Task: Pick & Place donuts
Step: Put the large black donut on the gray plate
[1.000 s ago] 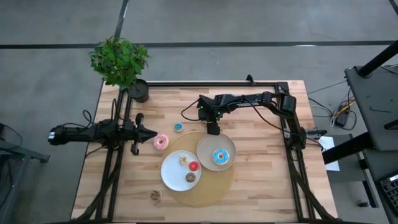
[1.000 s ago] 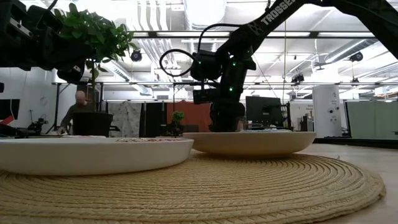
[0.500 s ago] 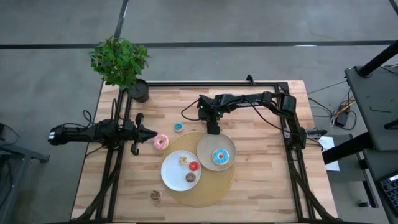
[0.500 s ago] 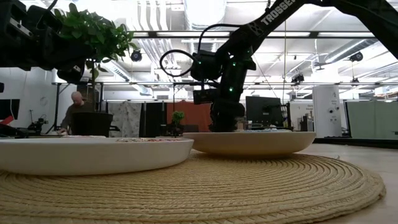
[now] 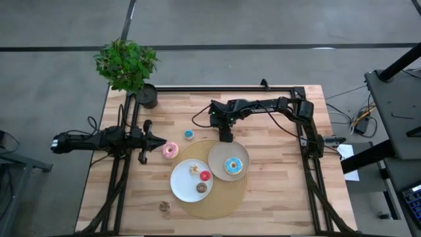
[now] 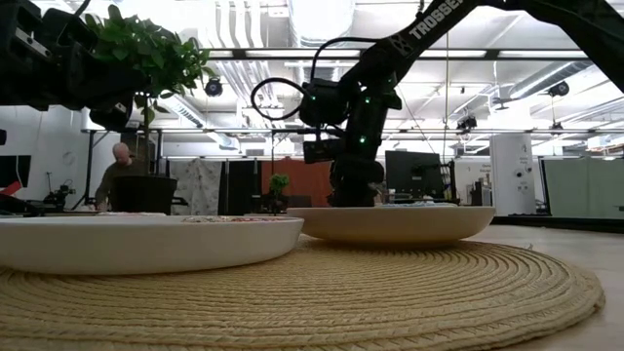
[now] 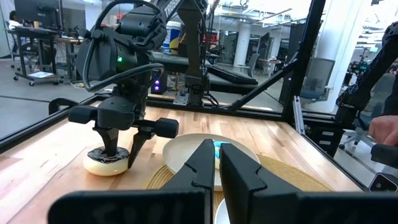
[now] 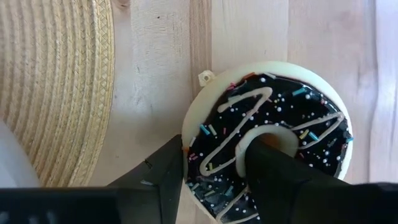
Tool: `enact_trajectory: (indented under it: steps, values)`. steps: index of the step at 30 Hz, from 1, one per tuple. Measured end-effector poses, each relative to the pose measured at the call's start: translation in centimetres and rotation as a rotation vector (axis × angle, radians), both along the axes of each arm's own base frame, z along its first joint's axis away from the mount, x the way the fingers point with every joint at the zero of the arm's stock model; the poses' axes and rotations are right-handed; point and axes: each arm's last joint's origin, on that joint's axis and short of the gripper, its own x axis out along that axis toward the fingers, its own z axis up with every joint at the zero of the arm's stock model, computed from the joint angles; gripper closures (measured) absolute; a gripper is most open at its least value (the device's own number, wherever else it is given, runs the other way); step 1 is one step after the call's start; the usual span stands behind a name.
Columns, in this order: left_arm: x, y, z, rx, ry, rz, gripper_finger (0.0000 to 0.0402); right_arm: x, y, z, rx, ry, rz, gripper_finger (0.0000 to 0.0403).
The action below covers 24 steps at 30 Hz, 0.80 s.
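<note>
A chocolate donut (image 8: 267,124) with white drizzle and sprinkles lies flat on the table by the far edge of the woven mat (image 5: 220,201). My right gripper (image 5: 225,137) stands over it, fingers pointing down, closing on its ring. It also shows in the left wrist view (image 7: 121,152). A pink donut (image 5: 170,150) lies on the table just off my left gripper (image 5: 156,140), which is shut and empty. A mini blue donut (image 5: 189,135) lies on the table. A blue-sprinkled donut (image 5: 232,166) sits on the beige plate (image 5: 216,157). Cream, red and brown minis sit on the white plate (image 5: 181,184). My right gripper has one finger (image 8: 273,168) in the chocolate donut's hole and the other (image 8: 165,171) outside its rim, the ring's wall (image 8: 214,158) between them. The fingers come from above, pointing down. The donut lies flat on the table (image 7: 107,163).
Another brown mini donut (image 5: 164,206) lies on the table near the mat's near left. A potted plant (image 5: 128,66) stands at the far left corner. Black frame rails run along the table's left, right and far sides. A person (image 6: 122,171) shows far behind the table.
</note>
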Motion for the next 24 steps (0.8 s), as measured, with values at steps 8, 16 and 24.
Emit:
enact_trajectory:
  steps: [8,16,24]
  values:
    - [0.0,0.0,0.0,0.000,0.000,0.000,0.0402,-0.5,0.1,2.9,-0.018,-0.055,-0.001,0.0263]
    - [0.0,0.0,0.0,0.000,0.000,0.001,0.0402,-1.0,1.1,6.6,-0.043,-0.137,0.016,0.0262]
    - [0.0,0.0,0.0,0.000,0.000,0.000,0.0402,-0.9,4.0,8.3,-0.038,-0.180,0.063,0.0268]
